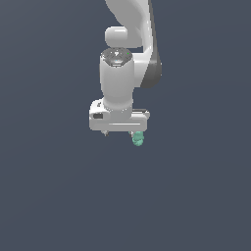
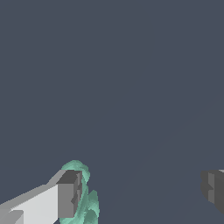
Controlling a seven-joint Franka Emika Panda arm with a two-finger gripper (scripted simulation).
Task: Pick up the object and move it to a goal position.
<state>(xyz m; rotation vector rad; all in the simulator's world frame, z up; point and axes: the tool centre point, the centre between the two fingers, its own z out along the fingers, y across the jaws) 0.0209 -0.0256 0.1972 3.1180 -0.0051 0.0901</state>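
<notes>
The object (image 1: 138, 139) is a small mint-green lumpy item, seen just below the end of the hand that lies on the exterior view's right. My white gripper (image 1: 120, 133) points down from the arm and hangs above it. In the wrist view the gripper (image 2: 142, 192) is open, its two fingers far apart. The object (image 2: 89, 205) lies right against one finger (image 2: 70, 194), partly hidden behind it and bulging a little into the gap. The other finger (image 2: 214, 190) stands far off with nothing near it. I cannot tell whether the finger touches the object.
A plain dark grey-blue ground (image 1: 59, 196) fills both views. The white and grey arm (image 1: 130, 29) comes down from the top of the exterior view.
</notes>
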